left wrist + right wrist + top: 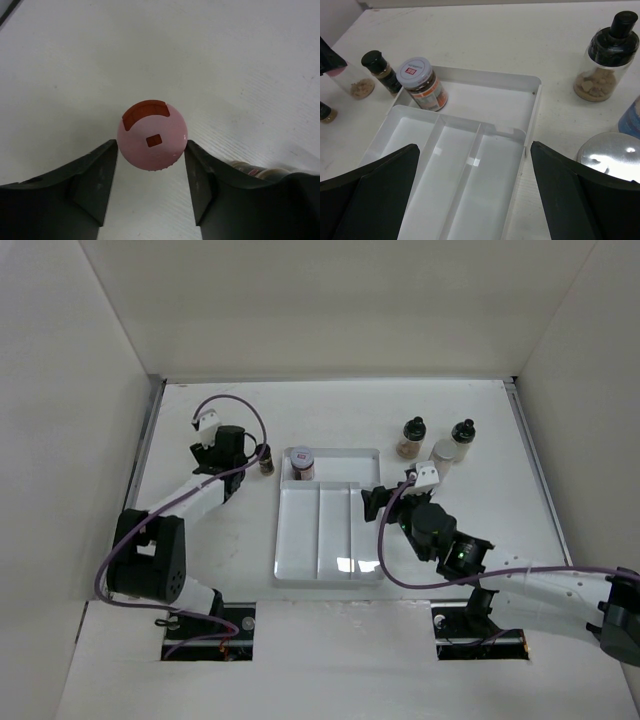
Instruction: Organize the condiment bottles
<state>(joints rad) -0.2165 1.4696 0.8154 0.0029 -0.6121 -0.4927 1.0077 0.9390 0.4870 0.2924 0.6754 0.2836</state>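
pink-capped bottle (152, 135): smooth round cap pinched by left tool (151, 146); right tool (473, 147) spread wide, holding nothing, over glossy divided tray (532, 100).

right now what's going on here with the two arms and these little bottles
The left gripper has its jaws closed on a pink-capped bottle, left of the tray. The right gripper hovers open at the tray's right edge, holding nothing. One brown-filled jar already stands in the tray's back compartment. Two black-capped bottles wait on the table to its right.
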